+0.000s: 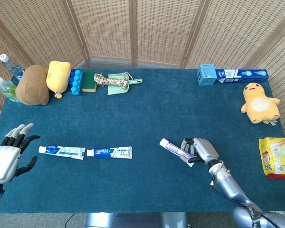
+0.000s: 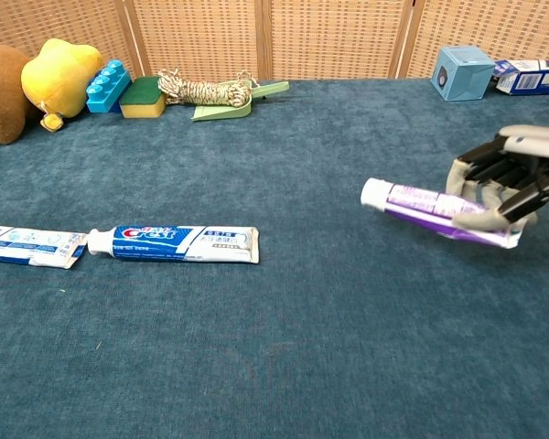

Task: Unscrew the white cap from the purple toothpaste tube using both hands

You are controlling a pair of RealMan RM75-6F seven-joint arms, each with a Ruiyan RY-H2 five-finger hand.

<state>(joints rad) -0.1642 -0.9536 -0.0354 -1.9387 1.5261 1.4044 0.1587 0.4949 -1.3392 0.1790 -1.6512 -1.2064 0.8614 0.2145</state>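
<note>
My right hand (image 1: 203,150) (image 2: 508,186) grips the rear part of the purple toothpaste tube (image 1: 176,150) (image 2: 437,211) and holds it off the blue cloth. Its white cap (image 1: 163,142) (image 2: 373,193) points left and stays on the tube. My left hand (image 1: 8,155) hovers at the table's left edge with fingers spread and nothing in it, far from the tube. The chest view does not show the left hand.
Two blue-and-white toothpaste tubes (image 1: 109,152) (image 1: 61,151) lie end to end at front left. Plush toys, blue blocks (image 1: 75,81), a sponge, rope and bottles line the back left. A blue box (image 1: 206,74), yellow plush (image 1: 259,102) and snack pack (image 1: 276,157) sit on the right.
</note>
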